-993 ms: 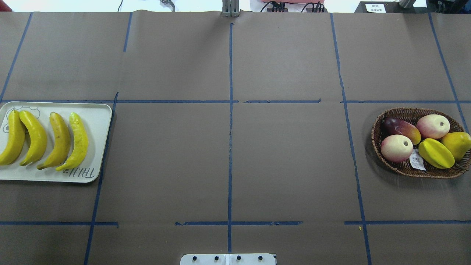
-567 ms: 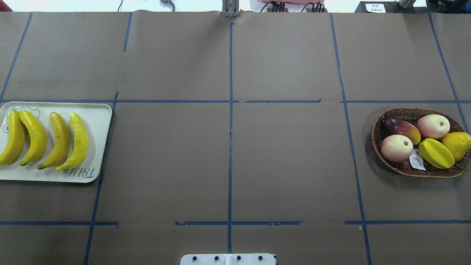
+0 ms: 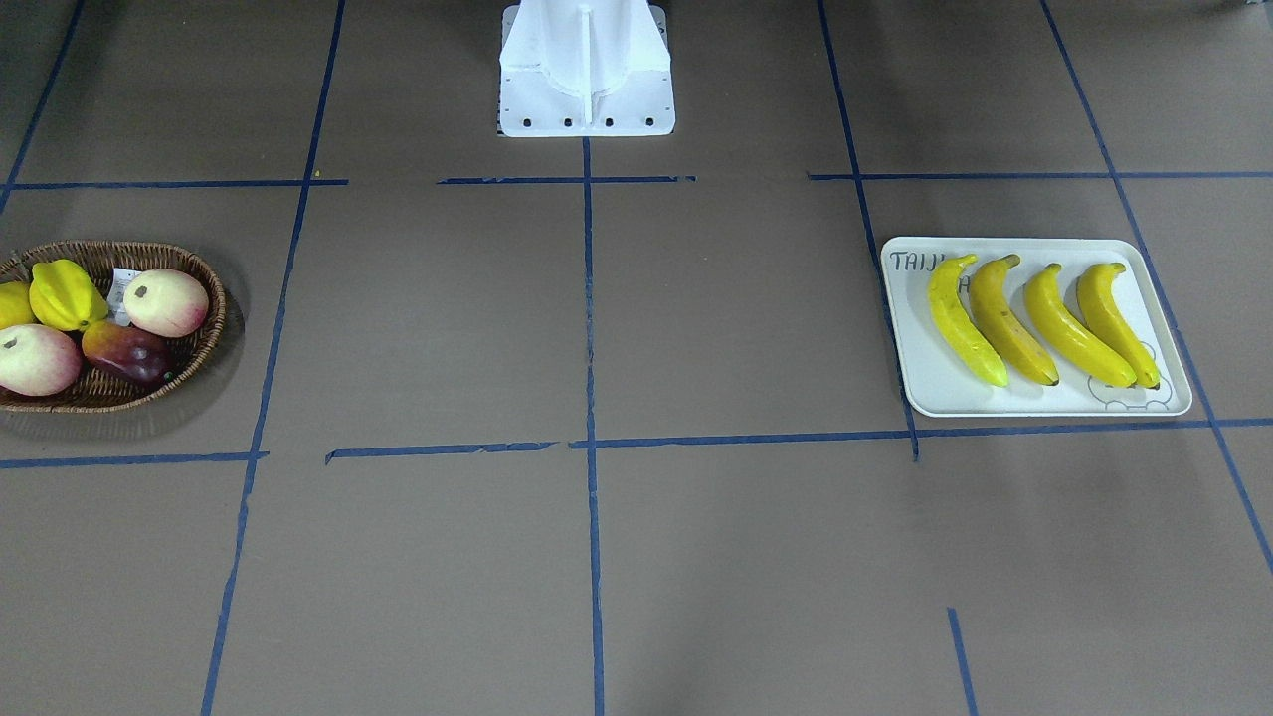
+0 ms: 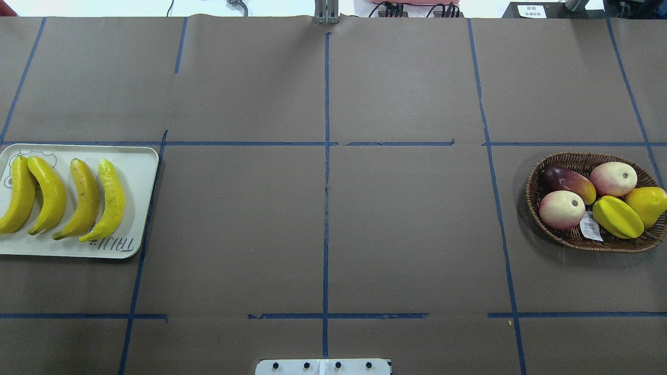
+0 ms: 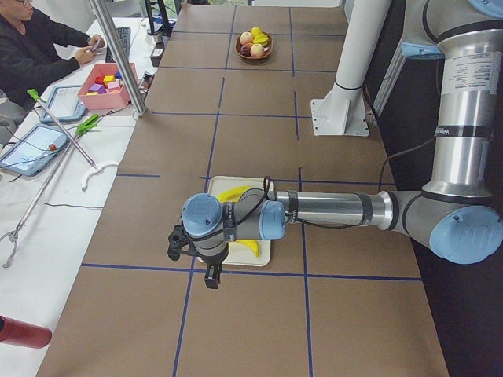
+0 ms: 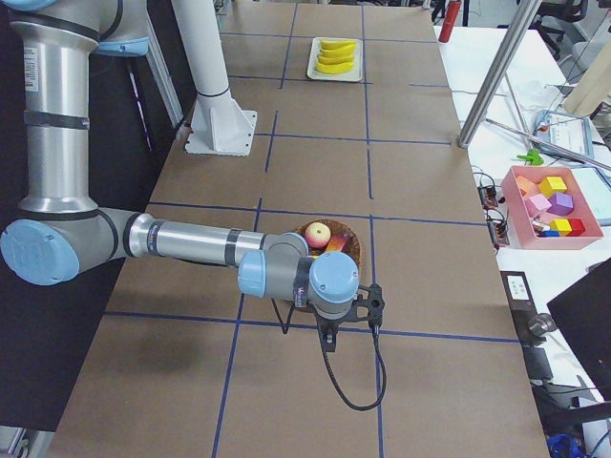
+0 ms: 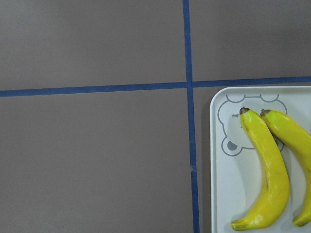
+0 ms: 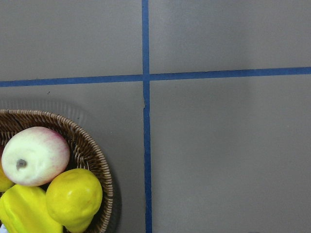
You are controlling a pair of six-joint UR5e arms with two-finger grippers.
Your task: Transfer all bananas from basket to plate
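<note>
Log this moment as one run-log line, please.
bananas: four on plate | basket: other fruit only | left gripper, right gripper: empty, cannot tell if open or closed | task: looks done

Light: bright, even, from overhead. Shadows: soft, with one smudge on the table (image 4: 406, 224) beside the basket (image 4: 573, 240). Glare: mild sheen on the bananas (image 4: 112, 200) — strip beyond the table's far edge washed out white. Focus: sharp in all views.

Starfruit (image 4: 618, 216), mango (image 4: 567, 182), pear (image 4: 646, 204), barcode tag (image 4: 590, 228)

Outstretched left arm (image 5: 330, 209), right arm (image 6: 186, 240)
</note>
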